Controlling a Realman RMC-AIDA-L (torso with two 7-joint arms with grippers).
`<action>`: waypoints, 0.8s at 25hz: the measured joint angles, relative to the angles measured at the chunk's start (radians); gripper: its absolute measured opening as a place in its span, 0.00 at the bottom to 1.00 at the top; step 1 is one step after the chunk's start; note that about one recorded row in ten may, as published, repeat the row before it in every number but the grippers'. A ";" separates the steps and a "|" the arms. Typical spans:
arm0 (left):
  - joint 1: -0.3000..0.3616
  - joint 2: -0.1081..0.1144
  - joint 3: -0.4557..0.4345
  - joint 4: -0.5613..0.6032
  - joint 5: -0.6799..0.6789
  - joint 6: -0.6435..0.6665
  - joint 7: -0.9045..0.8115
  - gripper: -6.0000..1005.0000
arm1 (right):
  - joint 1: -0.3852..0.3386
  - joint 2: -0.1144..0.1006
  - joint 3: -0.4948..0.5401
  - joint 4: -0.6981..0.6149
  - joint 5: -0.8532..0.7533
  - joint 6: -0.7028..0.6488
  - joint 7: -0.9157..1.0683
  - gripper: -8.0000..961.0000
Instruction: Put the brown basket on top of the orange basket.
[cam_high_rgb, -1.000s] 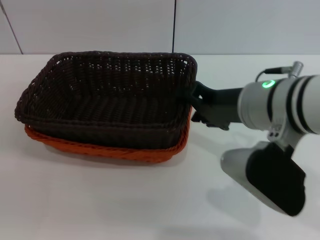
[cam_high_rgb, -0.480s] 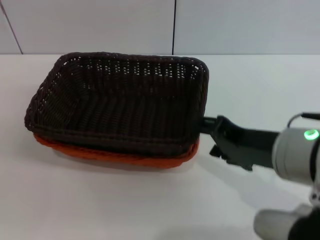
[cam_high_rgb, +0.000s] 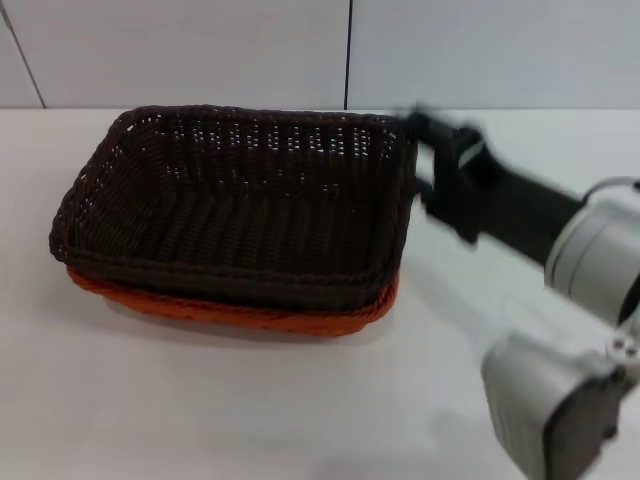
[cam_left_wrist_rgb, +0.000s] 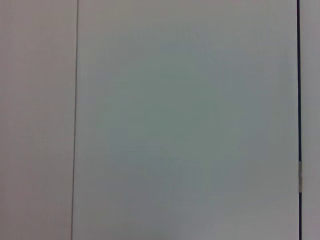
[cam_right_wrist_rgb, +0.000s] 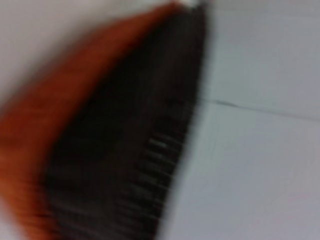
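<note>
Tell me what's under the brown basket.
The orange basket sits under the brown basket, nested; only its near rim and right corner show. Its inside and far side are covered.

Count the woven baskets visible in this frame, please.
2. The brown basket sits nested on top; the orange basket lies beneath it on the table, only its rim showing along the near edge. Nothing suggests another hidden below.

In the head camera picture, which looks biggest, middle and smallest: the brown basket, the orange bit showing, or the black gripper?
1. brown basket
2. right gripper, though it's blurred
3. orange basket, only a strip showing underneath
</note>
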 joint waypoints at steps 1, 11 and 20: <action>0.000 0.000 0.001 0.000 0.000 0.000 0.000 0.78 | 0.005 0.000 0.000 0.023 0.032 0.074 0.000 0.72; 0.003 -0.001 -0.004 -0.004 -0.003 0.011 0.000 0.78 | 0.220 -0.010 0.004 0.490 0.344 0.961 0.260 0.72; -0.007 0.004 -0.007 0.000 -0.002 0.019 0.000 0.78 | 0.217 -0.007 -0.045 0.832 0.294 1.461 0.967 0.72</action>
